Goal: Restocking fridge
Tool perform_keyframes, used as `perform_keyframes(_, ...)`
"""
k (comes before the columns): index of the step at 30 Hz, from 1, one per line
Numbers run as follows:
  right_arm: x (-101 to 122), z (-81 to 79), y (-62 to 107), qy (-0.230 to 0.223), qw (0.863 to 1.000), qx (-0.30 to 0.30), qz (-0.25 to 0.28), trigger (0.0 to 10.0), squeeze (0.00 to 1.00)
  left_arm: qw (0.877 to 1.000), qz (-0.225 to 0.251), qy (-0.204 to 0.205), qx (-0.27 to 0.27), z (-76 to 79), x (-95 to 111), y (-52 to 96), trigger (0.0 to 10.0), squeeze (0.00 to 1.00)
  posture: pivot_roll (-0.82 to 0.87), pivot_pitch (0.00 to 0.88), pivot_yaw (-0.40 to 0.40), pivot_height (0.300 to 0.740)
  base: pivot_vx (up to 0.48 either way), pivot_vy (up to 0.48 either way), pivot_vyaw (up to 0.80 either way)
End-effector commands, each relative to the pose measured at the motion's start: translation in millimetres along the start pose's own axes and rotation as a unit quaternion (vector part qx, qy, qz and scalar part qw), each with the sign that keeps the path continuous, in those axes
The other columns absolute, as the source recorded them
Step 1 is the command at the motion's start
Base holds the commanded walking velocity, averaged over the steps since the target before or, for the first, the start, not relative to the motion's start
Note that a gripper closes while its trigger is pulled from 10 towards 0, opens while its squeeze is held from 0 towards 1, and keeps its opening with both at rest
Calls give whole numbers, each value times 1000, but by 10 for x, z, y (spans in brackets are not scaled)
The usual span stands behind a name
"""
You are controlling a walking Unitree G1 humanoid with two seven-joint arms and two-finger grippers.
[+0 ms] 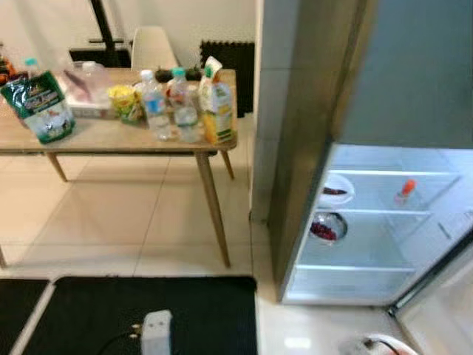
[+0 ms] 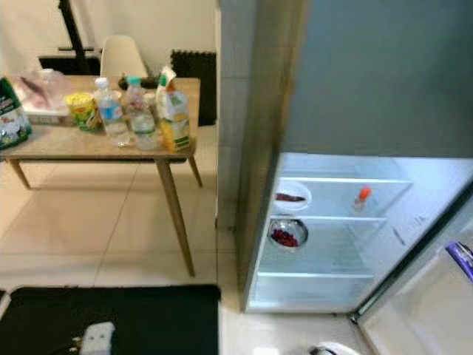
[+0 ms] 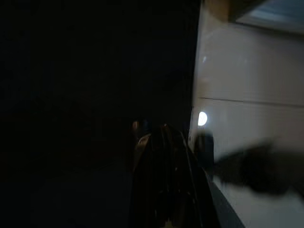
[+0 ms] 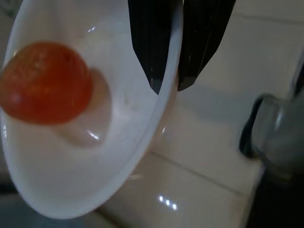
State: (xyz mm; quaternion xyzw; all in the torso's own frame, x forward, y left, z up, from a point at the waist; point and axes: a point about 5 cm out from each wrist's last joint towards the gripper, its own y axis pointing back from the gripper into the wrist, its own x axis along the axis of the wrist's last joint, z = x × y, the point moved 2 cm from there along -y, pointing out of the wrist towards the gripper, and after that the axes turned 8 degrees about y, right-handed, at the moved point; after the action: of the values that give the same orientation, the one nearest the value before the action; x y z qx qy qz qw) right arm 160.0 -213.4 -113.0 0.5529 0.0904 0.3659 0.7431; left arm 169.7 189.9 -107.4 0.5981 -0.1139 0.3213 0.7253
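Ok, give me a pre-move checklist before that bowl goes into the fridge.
1. Right tool clamped on the white bowl rim, one finger inside, one outside: ok.
2. Orange fruit seated inside the bowl: ok, though the bowl looks tilted.
3. Fridge door open and interior lit: ok.
4. Free shelf space: ok; upper shelf holds a plate and a small orange-capped bottle, with a gap between.
5. Left tool out of the way: cannot tell, view too dark.
6. Remaining stock on the table: ok.
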Motion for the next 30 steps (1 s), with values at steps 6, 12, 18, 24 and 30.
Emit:
perform_keyframes(6, -123, 26, 12, 0, 1000, -3, -19, 10000, 0, 1000, -2, 0, -4, 27, -9, -6, 10000, 0, -87, 0, -4, 740, 329, 0, 0)
perform_keyframes(12, -129, 30, 12, 1, 1000, -4, -20, 10000, 0, 1000, -1, -3, -6, 41, -10, -8, 10000, 0, -87, 0, -4, 740, 324, 0, 0)
perform_keyframes(18, -132, 40, 13, 3, 1000, -5, -21, 10000, 0, 1000, -3, -18, -3, 48, -3, -14, 10000, 0, -87, 0, -4, 740, 0, 0, 0)
perform_keyframes(24, -137, 51, 13, 4, 1000, -7, -22, 10000, 0, 999, -13, -30, -29, 113, -17, -23, 10000, 0, -89, 0, -7, 740, 0, -225, 0)
perform_keyframes(30, -142, 52, 13, 4, 1000, -8, -24, 10000, 0, 999, -14, -30, -29, 118, -25, -23, 10000, 0, -90, 0, -7, 740, 0, -437, 0)
